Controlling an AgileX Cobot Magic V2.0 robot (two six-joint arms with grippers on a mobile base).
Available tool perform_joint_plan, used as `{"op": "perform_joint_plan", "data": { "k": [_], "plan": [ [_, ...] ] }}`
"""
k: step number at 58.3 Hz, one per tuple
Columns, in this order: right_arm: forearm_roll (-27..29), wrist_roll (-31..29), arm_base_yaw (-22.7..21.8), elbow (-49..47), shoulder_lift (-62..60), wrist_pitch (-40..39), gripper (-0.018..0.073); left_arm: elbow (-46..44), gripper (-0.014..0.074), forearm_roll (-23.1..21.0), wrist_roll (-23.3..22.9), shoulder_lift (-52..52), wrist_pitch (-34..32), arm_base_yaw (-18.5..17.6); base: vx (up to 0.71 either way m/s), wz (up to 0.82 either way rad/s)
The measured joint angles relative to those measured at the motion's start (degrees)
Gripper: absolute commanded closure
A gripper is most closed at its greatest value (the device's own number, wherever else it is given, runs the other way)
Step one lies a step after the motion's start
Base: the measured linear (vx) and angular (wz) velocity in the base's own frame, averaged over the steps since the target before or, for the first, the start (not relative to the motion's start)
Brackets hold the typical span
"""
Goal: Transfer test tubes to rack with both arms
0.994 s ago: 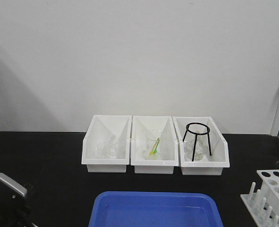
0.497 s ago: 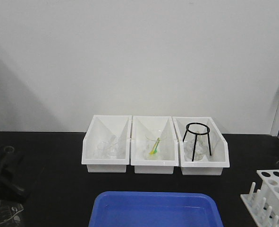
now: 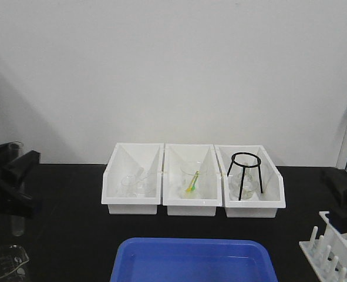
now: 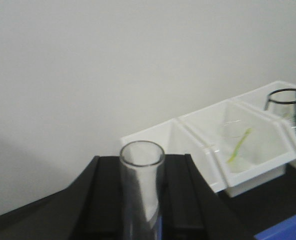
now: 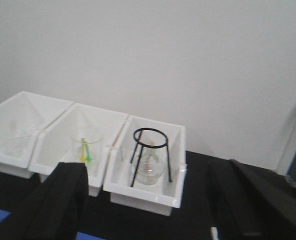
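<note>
Front view: black tabletop, plain white wall behind, and a pale vertical strip at the 3 o'clock edge of the wall.

Left gripper at 9 o'clock, above the table, clenched on one test tube. The tube stands upright, mouth above the jaws and round bottom below them, off the surface. In the left wrist view the black fingers press both sides of the tube, open mouth facing up.

Glass beaker at 7 o'clock, just below the held tube.

Rack at 4 o'clock, cut off by the frame, with holes on top and pegs along the left side.

Right gripper at 3 o'clock, just above the rack. In the right wrist view its fingers are spread wide with nothing between them.

Three white bins in a row at centre, touching. The middle one holds a green-yellow stick, maybe a dropper, blurry. The right one holds a black tripod ring.

Blue tray at 6 o'clock.
</note>
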Motion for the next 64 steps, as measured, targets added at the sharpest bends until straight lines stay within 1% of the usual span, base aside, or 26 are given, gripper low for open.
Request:
{"op": "perform_joint_plan", "data": {
  "k": [4, 10, 14, 21, 31, 43, 50, 58, 64],
  "plan": [
    [0.0, 0.0, 3.4, 0.0, 1.1, 0.4, 0.0029, 0.0, 0.0617, 6.4, -6.7, 0.0, -2.4, -3.0, 0.00, 0.00],
    [0.1, 0.1, 8.9, 0.0, 3.2, 0.4, 0.0029, 0.0, 0.0617, 12.9, -15.1, 0.0, -6.6, -5.9, 0.00, 0.00],
    [0.1, 0.1, 12.4, 0.0, 4.7, 0.1, 0.0029, 0.0, 0.0617, 14.9, -19.8, 0.1, -8.3, -6.8, 0.00, 0.00],
    [0.1, 0.1, 18.5, 0.0, 7.6, -1.6, 0.0029, 0.0, 0.0617, 16.1, -24.8, 0.7, -9.1, -7.5, 0.00, 0.00],
    [0.1, 0.1, 26.4, 0.0, 12.8, -7.5, 0.0029, 0.0, 0.0617, 17.2, -29.0, 1.0, -9.9, -9.2, 0.00, 0.00],
    [0.1, 1.1, 32.4, 0.0, 18.4, -14.8, 0.0029, -0.1, 0.0617, 20.3, -32.9, 1.0, -10.3, -12.5, 0.00, 0.00],
    [0.1, 2.2, 33.8, 0.0, 21.4, -19.2, 0.0029, -0.1, 0.0617, 21.0, -34.8, 1.0, -10.3, -14.4, 0.00, 0.00],
    [0.0, 3.3, 33.8, 0.0, 23.8, -25.0, 0.0029, -0.1, 0.0617, 21.0, -35.1, 1.2, -9.6, -16.6, 0.00, 0.00],
    [0.0, 3.4, 33.8, 0.0, 25.1, -27.1, 0.0029, -0.1, 0.0617, 21.0, -35.2, 1.9, -9.2, -18.2, 0.00, 0.00]
  ]
}}
